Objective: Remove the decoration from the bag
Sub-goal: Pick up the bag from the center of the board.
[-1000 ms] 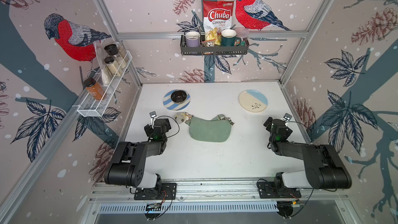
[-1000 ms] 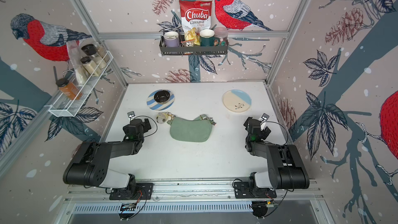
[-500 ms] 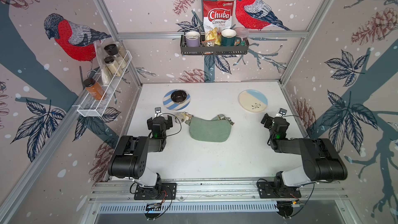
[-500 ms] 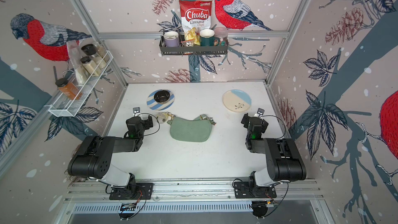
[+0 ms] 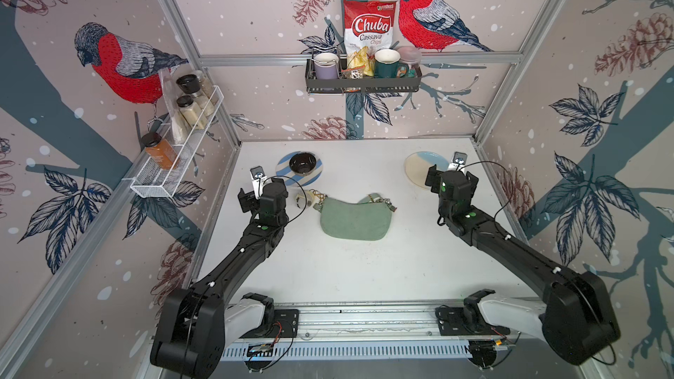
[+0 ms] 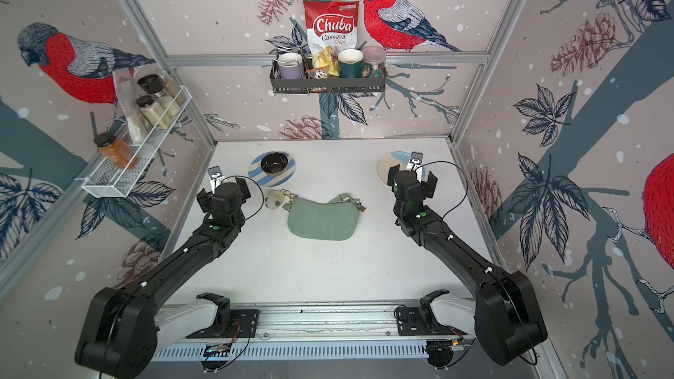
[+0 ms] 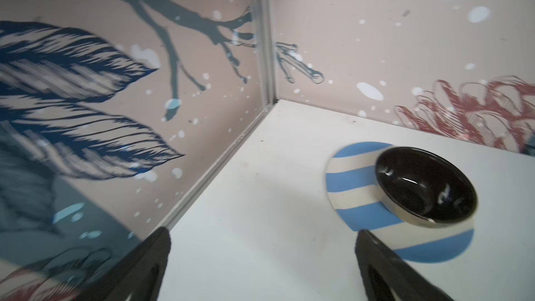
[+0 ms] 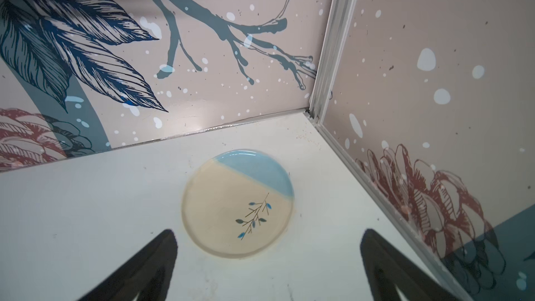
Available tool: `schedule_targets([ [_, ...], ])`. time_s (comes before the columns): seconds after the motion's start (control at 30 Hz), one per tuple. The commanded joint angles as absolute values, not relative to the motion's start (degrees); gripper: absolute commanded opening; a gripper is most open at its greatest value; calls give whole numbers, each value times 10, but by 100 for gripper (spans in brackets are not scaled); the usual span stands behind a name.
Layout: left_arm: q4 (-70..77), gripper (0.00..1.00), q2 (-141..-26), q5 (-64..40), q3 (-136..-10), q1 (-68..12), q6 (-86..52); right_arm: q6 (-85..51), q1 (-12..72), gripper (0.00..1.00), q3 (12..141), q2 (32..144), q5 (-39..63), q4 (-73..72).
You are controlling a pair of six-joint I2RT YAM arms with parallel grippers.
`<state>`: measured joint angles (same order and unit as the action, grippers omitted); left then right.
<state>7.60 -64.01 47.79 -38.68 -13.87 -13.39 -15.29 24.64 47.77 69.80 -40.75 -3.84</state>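
left gripper (image 7: 262, 231) spread wide, empty; right gripper (image 8: 269, 231) wide, empty; both clear of the bag (image 5: 353, 220)

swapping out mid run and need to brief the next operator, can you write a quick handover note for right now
Grippers: the left gripper is open and empty, pointed at the back left corner of the table, left of the striped plate that carries the black bowl. The right gripper is open and empty, pointed at the cream and blue plate.
Things: the bag lies flat between the two arms, and neither touches it. The decoration, a cream charm on a gold chain, sits at the bag's end nearest the left arm and looks attached.
Done: nothing yet.
Left: steady the bag, unhook the charm, take it away.
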Motion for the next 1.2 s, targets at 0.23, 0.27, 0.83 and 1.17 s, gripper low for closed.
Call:
schedule_targets([
  [0.23,-265,81,-612,205,-525,-82,-305,-378,197,82,547,722,-4,268],
  [0.27,-293,80,-627,201,-551,-98,-297,-372,223,85,555,727,-12,292],
  [0.83,-221,68,-862,32,-614,-356,-389,-402,302,70,638,977,118,247],
  [1.17,-354,55,-1001,-57,-832,-327,-257,-368,318,36,699,1086,146,184],
])
